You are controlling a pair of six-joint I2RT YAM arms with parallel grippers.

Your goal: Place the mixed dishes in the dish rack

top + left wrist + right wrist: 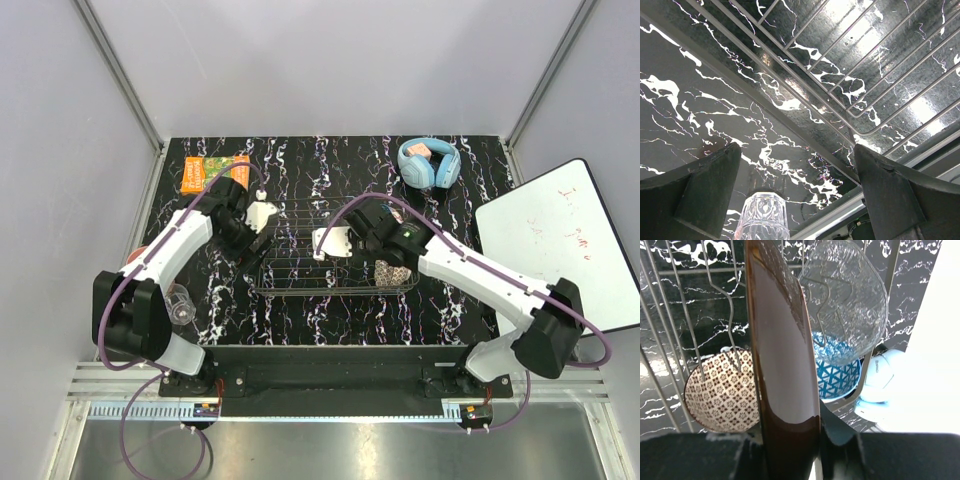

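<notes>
The right gripper (790,440) is clamped on the glossy brown plate (782,365). The plate is held on edge, its rim pinched between the two dark fingers, and stands upright among the wires of the dish rack (300,260). Just beside the plate, on one side, the beige patterned bowl (725,390) is tilted against the tines. On the other side the clear glass bowl (850,305) is propped on edge, and the blue patterned bowl (837,377) is seen below and behind it. The light blue headphones (430,163) are seen beyond the rack's far corner on the black marbled table (330,320).

The left gripper (796,155) is spread wide and nothing is held between its fingers. It is poised over bare table at the rack's left edge. The clear faceted glass (762,217) is seen low between the fingers, untouched; it sits on the table outside the rack, close to the left arm. The orange-green book (205,172) is placed at the far left corner.
</notes>
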